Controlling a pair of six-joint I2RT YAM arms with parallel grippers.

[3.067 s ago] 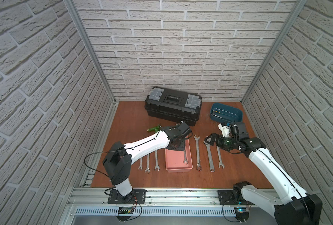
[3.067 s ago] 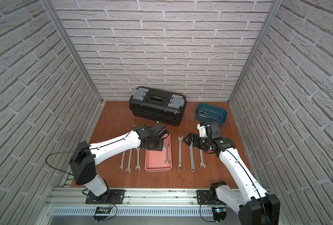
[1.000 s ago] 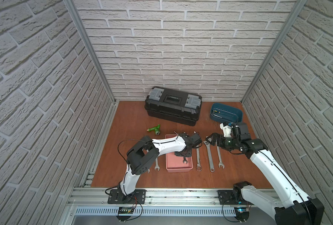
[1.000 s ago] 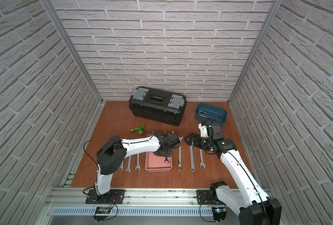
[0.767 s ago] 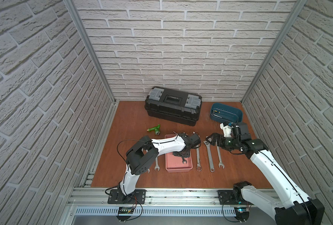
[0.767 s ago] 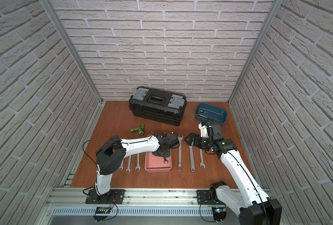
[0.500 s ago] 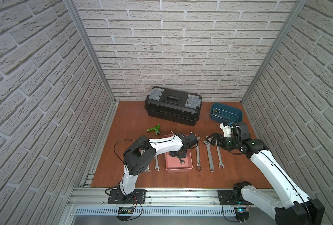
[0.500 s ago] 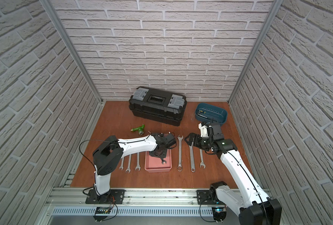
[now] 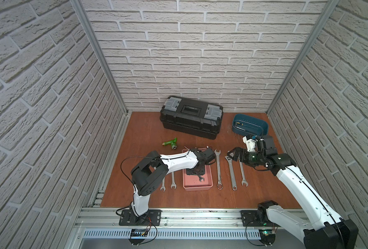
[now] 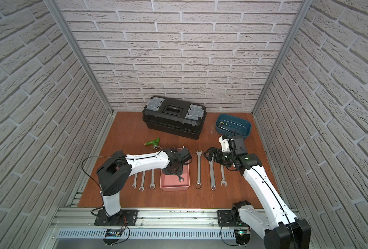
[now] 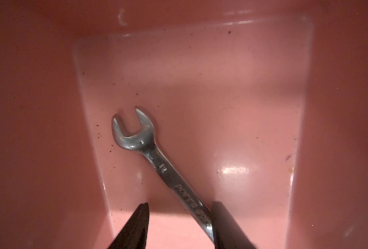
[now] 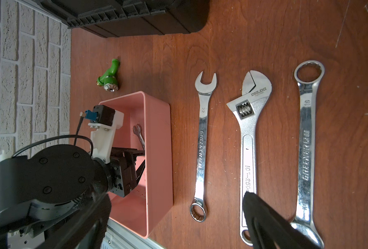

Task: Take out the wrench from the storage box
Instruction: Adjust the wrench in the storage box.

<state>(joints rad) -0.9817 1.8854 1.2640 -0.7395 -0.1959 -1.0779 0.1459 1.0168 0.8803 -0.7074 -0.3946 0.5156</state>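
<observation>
Wooden tabletop [image 9: 148, 133], salmon-pink storage box [image 9: 198, 188] central.
Left gripper [image 11: 180, 215], part-spread inside, brackets the wrench [image 11: 157, 163]; right gripper [image 9: 230, 154], wide apart, at 3 o'clock.

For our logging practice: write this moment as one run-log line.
left gripper: open around wrench in box | right gripper: open, empty | wrench: not lifted

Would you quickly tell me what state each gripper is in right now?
Left gripper: open around the wrench, not gripping.
Right gripper: open, empty.
</observation>
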